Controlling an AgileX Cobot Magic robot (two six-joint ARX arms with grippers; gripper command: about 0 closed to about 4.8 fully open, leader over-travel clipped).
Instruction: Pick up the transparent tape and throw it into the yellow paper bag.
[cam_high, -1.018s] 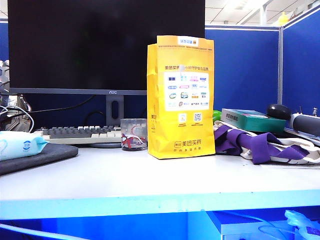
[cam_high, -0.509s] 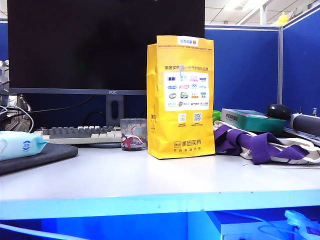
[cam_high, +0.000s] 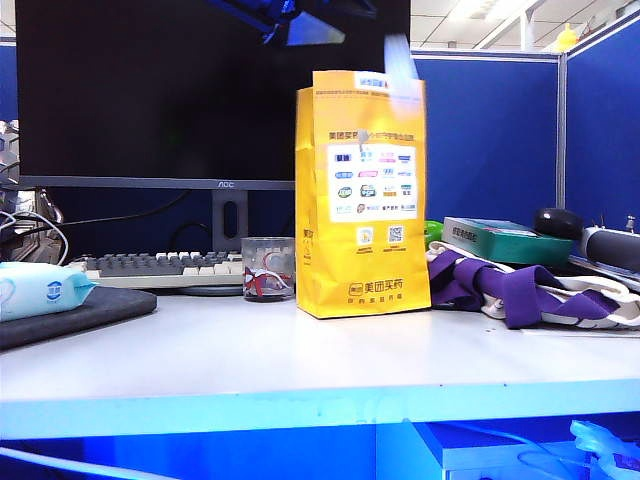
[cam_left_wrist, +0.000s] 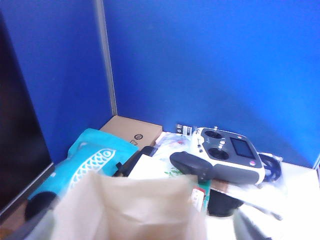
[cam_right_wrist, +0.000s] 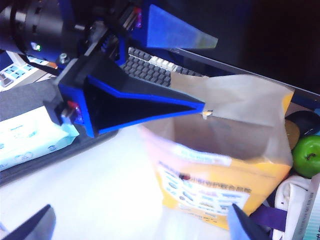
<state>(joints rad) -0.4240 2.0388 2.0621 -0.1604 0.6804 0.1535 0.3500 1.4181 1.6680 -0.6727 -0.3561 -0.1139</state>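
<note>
Both grippers spread wide, empty: left gripper (cam_right_wrist: 150, 75) mostly cropped, upper centre; blurred transparent tape (cam_high: 401, 62) over yellow paper bag (cam_high: 362, 200); right gripper (cam_right_wrist: 140, 225) fingers barely visible.

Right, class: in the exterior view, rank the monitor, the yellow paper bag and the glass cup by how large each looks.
1. Monitor: largest, though cropped by the frame.
2. Yellow paper bag: clearly smaller than the screen.
3. Glass cup: smallest by far, standing beside the bag.
</note>
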